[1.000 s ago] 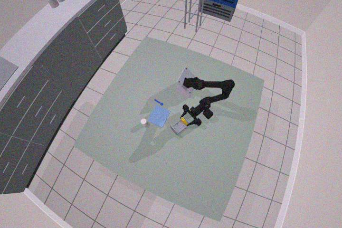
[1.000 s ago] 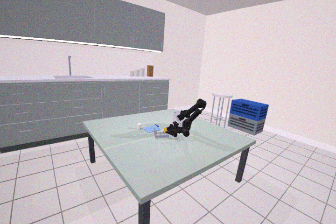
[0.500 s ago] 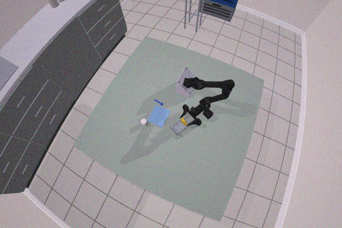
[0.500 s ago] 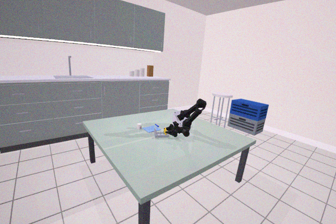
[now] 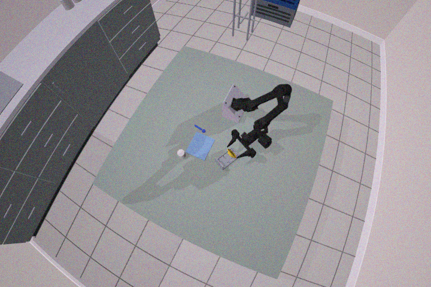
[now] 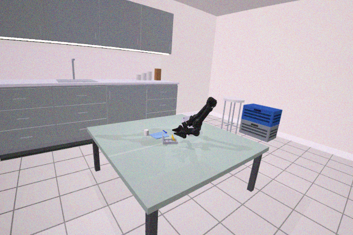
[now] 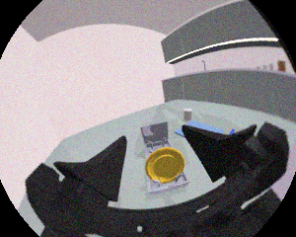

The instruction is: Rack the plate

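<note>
A yellow plate stands upright in the small grey dish rack, between its rails. My gripper is open, with one finger on each side of the plate and clear of it. It sits just behind the rack, low over the pale green table.
A blue cloth lies left of the rack, with a blue spoon and a white cup near it. The arm's grey base plate stands behind. A stool and a blue crate stand on the floor.
</note>
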Controlling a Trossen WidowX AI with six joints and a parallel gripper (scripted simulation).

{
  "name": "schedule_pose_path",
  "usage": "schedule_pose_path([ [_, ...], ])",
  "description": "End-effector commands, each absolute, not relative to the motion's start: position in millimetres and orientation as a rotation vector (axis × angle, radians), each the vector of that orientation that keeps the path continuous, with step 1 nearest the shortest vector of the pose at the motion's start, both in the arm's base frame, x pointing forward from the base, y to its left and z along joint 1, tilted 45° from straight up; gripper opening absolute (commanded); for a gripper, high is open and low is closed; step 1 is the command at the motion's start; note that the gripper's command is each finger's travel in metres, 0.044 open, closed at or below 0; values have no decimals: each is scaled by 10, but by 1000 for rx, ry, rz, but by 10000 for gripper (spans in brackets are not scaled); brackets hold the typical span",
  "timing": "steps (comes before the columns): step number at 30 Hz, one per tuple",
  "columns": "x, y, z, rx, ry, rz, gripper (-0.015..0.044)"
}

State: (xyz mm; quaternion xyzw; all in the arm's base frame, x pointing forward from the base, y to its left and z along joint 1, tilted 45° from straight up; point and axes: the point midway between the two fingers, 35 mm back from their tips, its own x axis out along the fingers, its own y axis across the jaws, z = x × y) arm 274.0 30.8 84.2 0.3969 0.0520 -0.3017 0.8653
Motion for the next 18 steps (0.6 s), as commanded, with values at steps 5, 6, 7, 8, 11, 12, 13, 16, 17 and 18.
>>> schedule_pose_path([
  [5,2650,-108,1255,811,92,-623,400],
  [6,2640,-135,1284,809,89,-621,400],
  [7,2637,-144,1293,808,88,-621,400],
  [8,2637,-144,1293,808,88,-621,400],
  [11,2659,-169,1270,768,122,-632,400],
  [12,2673,-187,1253,741,145,-640,400],
  [13,2687,-205,1237,716,169,-647,400],
  [16,2723,-263,1185,641,241,-665,400],
  [17,2734,-283,1167,617,265,-671,400],
  [18,2744,-303,1149,593,290,-676,400],
])
